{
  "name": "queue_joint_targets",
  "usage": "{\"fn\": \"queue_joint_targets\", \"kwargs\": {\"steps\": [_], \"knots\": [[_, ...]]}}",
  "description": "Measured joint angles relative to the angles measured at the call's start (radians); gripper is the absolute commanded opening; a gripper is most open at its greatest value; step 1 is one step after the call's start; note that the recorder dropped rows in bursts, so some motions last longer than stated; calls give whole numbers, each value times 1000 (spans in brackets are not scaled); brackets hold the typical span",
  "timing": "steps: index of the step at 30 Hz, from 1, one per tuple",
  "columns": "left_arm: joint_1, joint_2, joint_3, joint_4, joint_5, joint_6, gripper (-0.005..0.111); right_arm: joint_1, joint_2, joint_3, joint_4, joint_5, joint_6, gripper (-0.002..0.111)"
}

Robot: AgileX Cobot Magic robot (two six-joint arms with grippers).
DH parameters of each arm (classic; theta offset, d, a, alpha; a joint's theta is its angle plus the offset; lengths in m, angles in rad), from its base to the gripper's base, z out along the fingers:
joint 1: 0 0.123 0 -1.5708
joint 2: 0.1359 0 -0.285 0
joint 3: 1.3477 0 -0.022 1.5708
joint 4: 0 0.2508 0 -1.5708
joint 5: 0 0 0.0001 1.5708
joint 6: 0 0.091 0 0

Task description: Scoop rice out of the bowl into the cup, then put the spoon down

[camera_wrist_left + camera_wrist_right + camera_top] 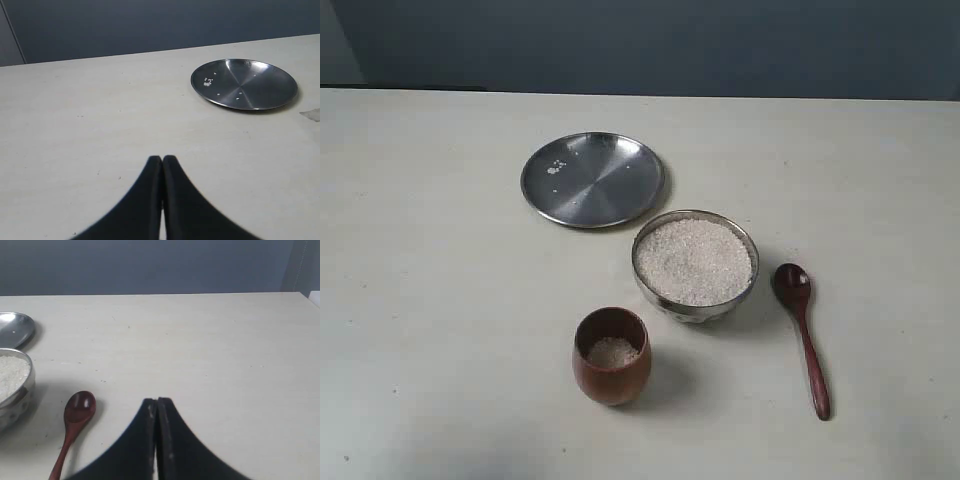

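- Right gripper hovers over bare table with its jaws pressed together and nothing between them, so they must spread before it reaches for anything
- spoon lies flat on the table just beside the bowl, not touching it, head level with the bowl and handle trailing toward the near edge
- Likely step: lifting the spoon. It is best taken at mid-handle with the jaws across its width and clear of the bowl wall, since so thin a stick lying flat gives little to bite on and may roll or skid
- rice fills the bowl almost to the rim, so a shallow dip should do
- cup stands near the bowl but apart from it, with a low layer of grains inside, and its narrow mouth wants a slow, centred tip
- steel plate sits beyond the bowl with a few stray grains on it
- left gripper, likewise closed and empty, hangs well away from the bowl
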Motion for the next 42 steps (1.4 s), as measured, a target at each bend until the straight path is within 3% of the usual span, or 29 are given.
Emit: {"fn": "queue_joint_targets", "kwargs": {"steps": [42], "knots": [[0,0,0,0,0,0,0,0,0,0,-51,0,0,0]]}}
